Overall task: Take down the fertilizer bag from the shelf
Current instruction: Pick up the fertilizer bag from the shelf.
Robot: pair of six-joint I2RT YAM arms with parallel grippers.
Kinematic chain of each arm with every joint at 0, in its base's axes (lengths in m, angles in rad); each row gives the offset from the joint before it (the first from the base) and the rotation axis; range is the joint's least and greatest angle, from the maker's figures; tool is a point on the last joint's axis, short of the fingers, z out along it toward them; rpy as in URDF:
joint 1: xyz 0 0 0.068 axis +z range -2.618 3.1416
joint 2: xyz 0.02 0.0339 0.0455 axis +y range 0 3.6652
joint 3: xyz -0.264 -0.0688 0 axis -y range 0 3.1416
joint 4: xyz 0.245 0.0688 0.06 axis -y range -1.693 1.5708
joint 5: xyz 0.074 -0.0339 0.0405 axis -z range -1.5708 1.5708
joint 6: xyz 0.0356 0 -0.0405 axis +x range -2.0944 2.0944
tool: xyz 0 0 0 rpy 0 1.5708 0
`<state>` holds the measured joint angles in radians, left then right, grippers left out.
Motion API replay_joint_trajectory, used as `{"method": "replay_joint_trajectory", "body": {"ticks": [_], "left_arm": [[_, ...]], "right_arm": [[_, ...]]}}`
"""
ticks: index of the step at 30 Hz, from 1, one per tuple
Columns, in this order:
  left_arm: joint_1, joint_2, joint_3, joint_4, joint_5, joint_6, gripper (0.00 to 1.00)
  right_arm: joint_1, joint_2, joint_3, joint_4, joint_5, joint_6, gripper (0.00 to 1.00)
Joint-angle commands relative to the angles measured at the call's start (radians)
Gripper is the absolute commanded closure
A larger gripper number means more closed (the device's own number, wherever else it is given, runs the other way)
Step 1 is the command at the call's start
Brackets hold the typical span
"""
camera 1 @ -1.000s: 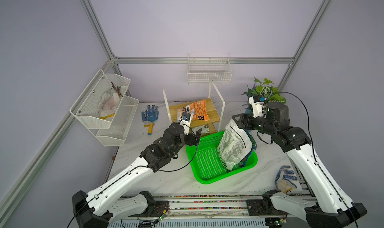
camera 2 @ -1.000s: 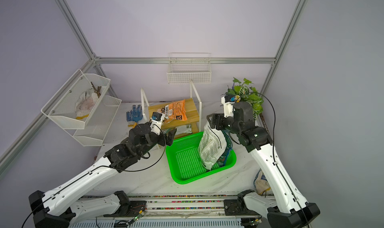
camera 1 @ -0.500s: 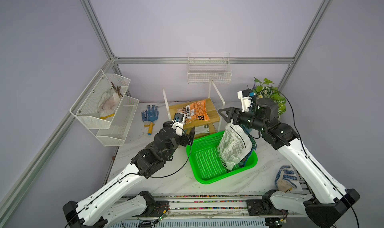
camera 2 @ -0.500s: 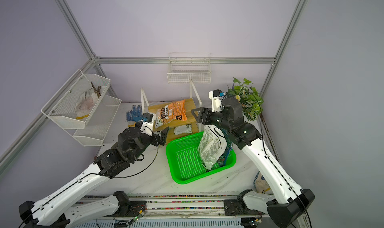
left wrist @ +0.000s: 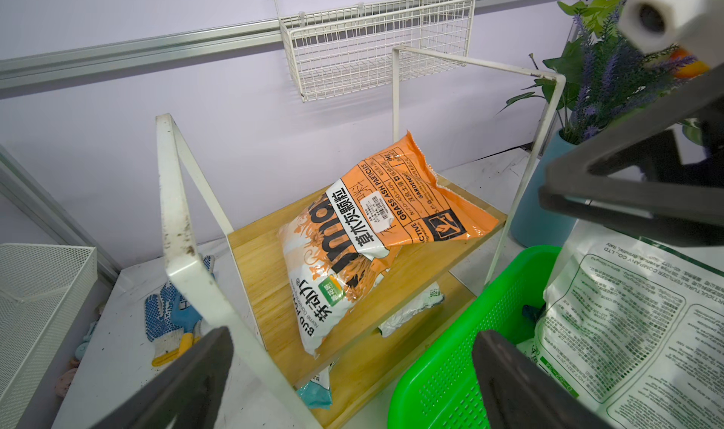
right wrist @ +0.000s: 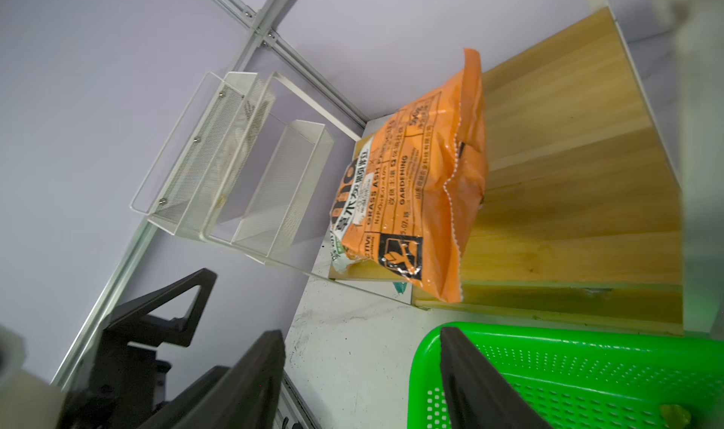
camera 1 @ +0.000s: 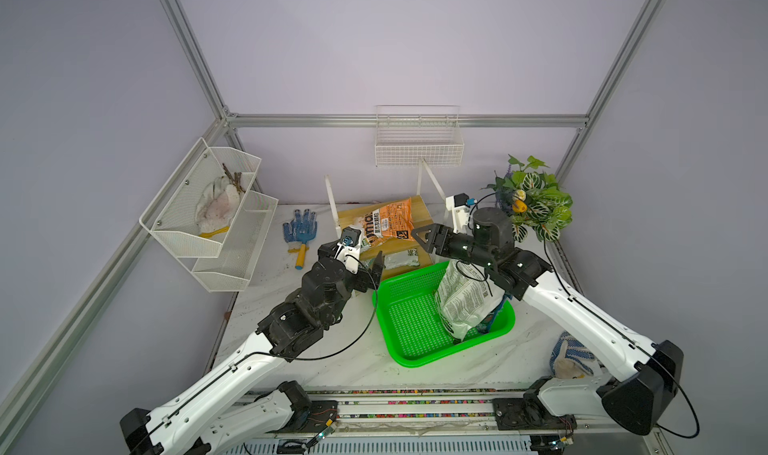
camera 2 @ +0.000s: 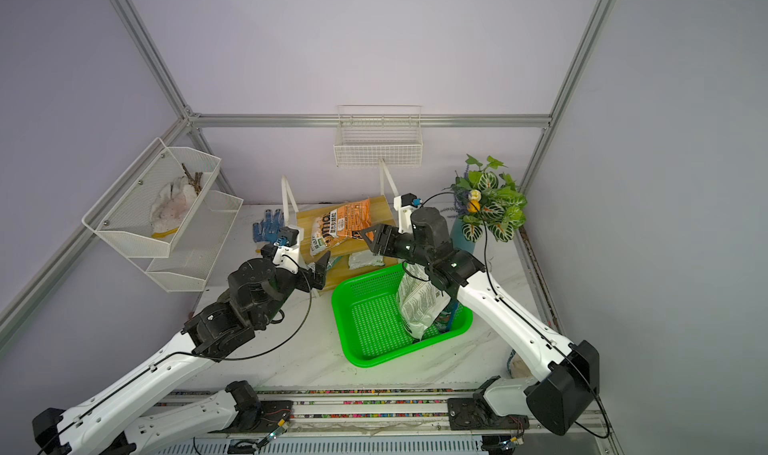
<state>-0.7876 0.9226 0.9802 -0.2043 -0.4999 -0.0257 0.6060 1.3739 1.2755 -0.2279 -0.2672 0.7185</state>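
- Spanning the cell floor, the white marble table (camera 1: pixel 332 361) is carrying everything.
- The left arm (camera 1: pixel 232 370) is reaching toward the shelf's front left. The left gripper (left wrist: pixel 350 341) is hanging spread wide with nothing between the jaws. A white frame post is showing beside one finger in the left wrist view.
- The right arm (camera 1: pixel 582 320) is reaching over the basket. The right gripper (right wrist: pixel 360 335) is hovering just off the shelf's front right corner, jaws apart, gripping nothing, and it is not touching the orange bag.
- The mesh rack (camera 1: pixel 216 232) is hanging on the left wall, with a pale cloth (camera 1: pixel 218 203) lying in its upper tier.
- The shelf (left wrist: pixel 250 258) is standing at the back of the table between the two grippers. It has wooden boards in a thin white frame.
- The green basket (camera 1: pixel 411 320) is sitting just in front of the shelf's right half.
- The wire basket (camera 1: pixel 417 149) is hanging on the back wall above the shelf.
- The plant (camera 1: pixel 536 199) is standing in the back right corner.
- The white printed bag (camera 1: pixel 461 303) is leaning upright in the green basket's right end, under the right arm.
- The fertilizer bag (left wrist: pixel 376 243) is lying flat on the shelf's top board, its orange end pointing toward the right gripper and its white end reaching the front edge.
- The blue gloves (camera 1: pixel 301 228) are lying on the table left of the shelf.
- The packets (left wrist: pixel 415 307) are lying on the lower board.
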Motion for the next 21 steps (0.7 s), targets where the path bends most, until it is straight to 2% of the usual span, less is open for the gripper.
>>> {"method": "replay_joint_trajectory", "body": {"ticks": [1,7,17,21], "left_arm": [[-0.005,-0.022,-0.053,-0.011,-0.022,0.000,0.00],[-0.005,-0.035,-0.060,-0.016,-0.026,0.001,0.00],[-0.005,-0.051,-0.069,-0.032,-0.028,0.000,0.00],[-0.005,-0.060,-0.079,-0.036,-0.031,-0.003,0.00]], "right_arm": [[0.019,0.018,-0.008,0.090,0.069,0.042,0.32],[0.021,0.060,-0.040,0.168,0.128,0.071,0.30],[0.021,0.201,0.014,0.269,0.047,0.106,0.32],[0.021,0.195,0.011,0.284,0.053,0.100,0.55]]}}
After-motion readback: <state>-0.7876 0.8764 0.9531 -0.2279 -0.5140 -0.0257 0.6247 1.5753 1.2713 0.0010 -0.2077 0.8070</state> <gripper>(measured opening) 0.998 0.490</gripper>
